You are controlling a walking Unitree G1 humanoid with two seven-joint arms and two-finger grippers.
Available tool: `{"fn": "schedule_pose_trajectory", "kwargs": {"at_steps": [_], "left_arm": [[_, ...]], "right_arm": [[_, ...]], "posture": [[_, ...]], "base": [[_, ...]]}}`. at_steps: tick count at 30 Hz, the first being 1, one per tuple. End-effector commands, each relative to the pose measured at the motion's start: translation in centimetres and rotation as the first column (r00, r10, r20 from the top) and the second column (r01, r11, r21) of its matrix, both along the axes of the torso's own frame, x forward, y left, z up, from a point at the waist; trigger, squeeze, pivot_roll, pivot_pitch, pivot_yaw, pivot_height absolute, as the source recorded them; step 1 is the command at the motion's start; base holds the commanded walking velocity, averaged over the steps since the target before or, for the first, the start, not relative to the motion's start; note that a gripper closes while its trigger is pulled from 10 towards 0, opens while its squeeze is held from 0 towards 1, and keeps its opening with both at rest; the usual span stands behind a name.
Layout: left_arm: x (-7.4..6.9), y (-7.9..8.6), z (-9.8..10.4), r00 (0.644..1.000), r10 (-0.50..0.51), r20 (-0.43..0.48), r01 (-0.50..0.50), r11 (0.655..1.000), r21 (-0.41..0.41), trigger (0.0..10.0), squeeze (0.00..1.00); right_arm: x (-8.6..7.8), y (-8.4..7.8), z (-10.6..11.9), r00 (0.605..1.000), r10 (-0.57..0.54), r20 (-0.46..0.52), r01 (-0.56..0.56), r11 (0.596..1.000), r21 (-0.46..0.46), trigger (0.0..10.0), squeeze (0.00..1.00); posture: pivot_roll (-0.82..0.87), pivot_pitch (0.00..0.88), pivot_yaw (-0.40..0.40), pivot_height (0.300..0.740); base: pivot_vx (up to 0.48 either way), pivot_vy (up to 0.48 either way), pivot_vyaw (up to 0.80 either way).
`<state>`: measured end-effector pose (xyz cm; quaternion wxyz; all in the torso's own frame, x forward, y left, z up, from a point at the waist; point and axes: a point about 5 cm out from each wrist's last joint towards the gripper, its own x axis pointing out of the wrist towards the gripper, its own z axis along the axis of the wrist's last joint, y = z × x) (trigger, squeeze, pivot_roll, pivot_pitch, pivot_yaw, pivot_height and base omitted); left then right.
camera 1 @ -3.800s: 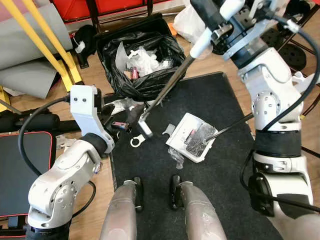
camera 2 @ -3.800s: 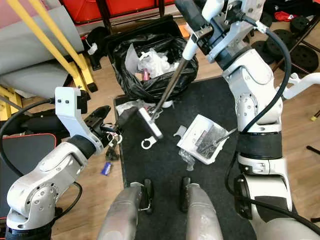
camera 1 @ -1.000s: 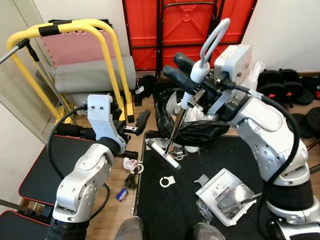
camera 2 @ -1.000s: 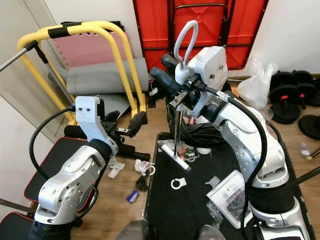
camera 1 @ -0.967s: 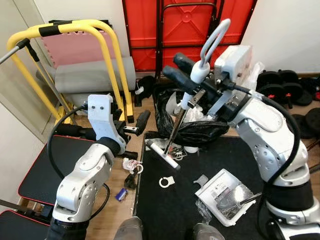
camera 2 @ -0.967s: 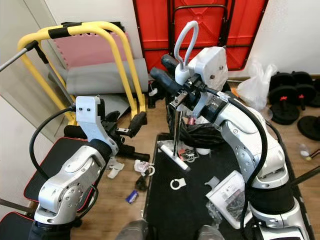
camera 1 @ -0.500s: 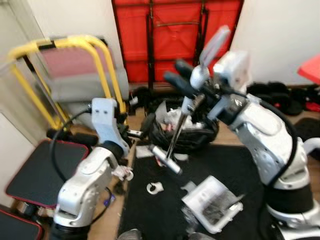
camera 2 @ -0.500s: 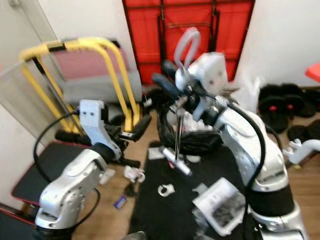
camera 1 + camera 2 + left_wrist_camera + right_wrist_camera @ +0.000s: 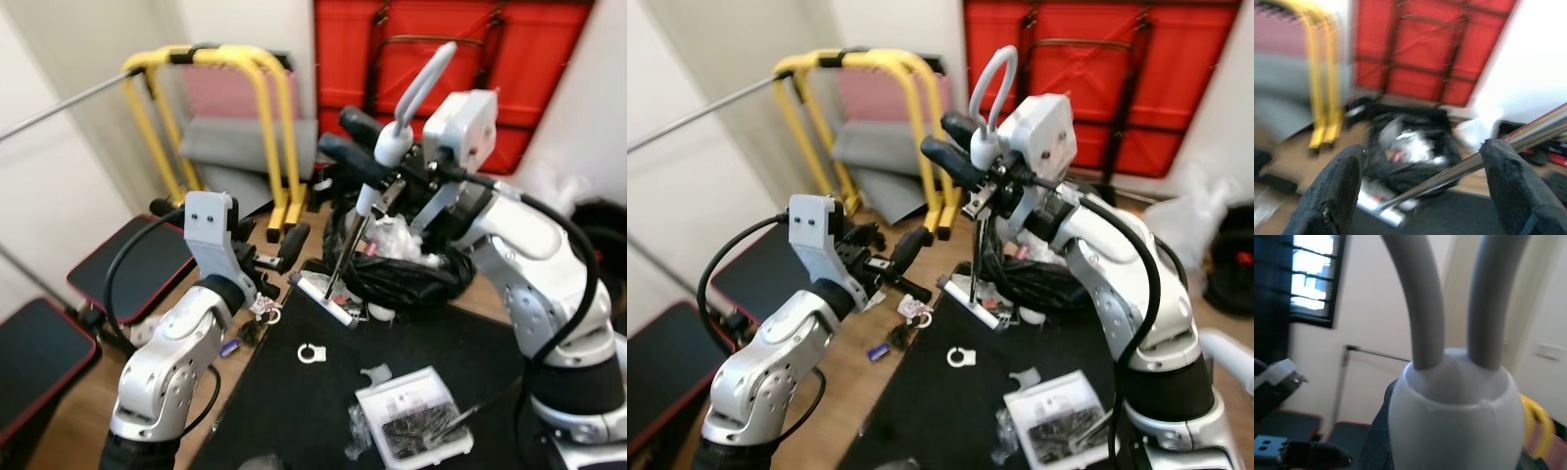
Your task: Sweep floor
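From the left eye: swings the whole scene sideways against half a second back and sharpens it, which reads as the head turning, not as things moving. Keeps the right gripper [image 9: 343, 137] pressed shut round the white top of the broom [image 9: 348, 245], high over the floor, much as a second ago. Hangs the broom's head [image 9: 323, 299] at the far left corner of the black mat [image 9: 294, 421], just in front of the bin bag [image 9: 416, 279]; cannot tell whether it touches the mat. Leaves the white ring [image 9: 312, 353] near the mat's left edge and the littered white tray [image 9: 411, 426] toward its near edge, both unswept. From the right eye: holds the left gripper [image 9: 906, 245] out beside the shaft with its fingers spread, gripping nothing, over bare wood off the mat's left edge, near the yellow frame [image 9: 911, 73]. From the left wrist: blurs, yet shows both black fingers [image 9: 1332, 188] wide apart and the shiny shaft crossing beyond them, untouched. From the right wrist: looks up the broom's grey loop handle [image 9: 1454, 396]. Means, as a judgement, no stroke gained lately: only a change of view, with the sweeping stroke itself not yet made.
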<state>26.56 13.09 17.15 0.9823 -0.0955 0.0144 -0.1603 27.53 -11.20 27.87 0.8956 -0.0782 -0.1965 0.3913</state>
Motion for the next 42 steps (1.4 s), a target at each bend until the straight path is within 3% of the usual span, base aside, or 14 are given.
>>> {"fn": "schedule_pose_trajectory", "kwargs": {"at_steps": [1,8,16,31,42], "left_arm": [[-0.1,-0.5,0.3,0.998,-0.061,0.021,0.061,0.998,-0.004,10.0,0.0],[-0.1,-0.6,0.3,0.998,-0.065,0.022,0.065,0.998,-0.007,10.0,0.0],[0.1,-0.6,0.1,0.998,-0.063,0.013,0.064,0.998,-0.008,10.0,0.0],[0.1,-0.6,0.2,0.998,-0.063,0.009,0.063,0.997,-0.035,10.0,0.0],[-0.4,-0.4,0.5,0.997,-0.071,0.005,0.071,0.997,-0.038,10.0,0.0]], "right_arm": [[-0.5,-0.3,1.6,0.995,-0.001,0.097,0.0,1.0,0.01,10.0,0.0],[-0.3,-0.6,1.9,0.992,-0.017,0.121,0.016,1.0,0.011,10.0,0.0],[-0.2,-0.4,1.6,0.995,-0.014,0.103,0.013,1.0,0.01,10.0,0.0],[0.0,-1.0,1.7,0.989,-0.026,0.146,0.029,0.999,-0.018,10.0,0.0],[0.4,-1.7,0.4,0.994,0.059,0.088,-0.059,0.998,-0.01,10.0,0.0]], "posture": [[0.07,0.039,-0.014,0.74],[0.07,0.041,-0.016,0.74],[0.07,0.043,-0.016,0.74],[0.06,0.053,-0.02,0.74],[0.07,0.09,-0.014,0.74]], "base": [[0.0,-0.431,0.8],[0.0,-0.423,0.65],[0.0,-0.344,0.0],[0.0,0.0,0.0],[0.0,0.0,0.0]]}}
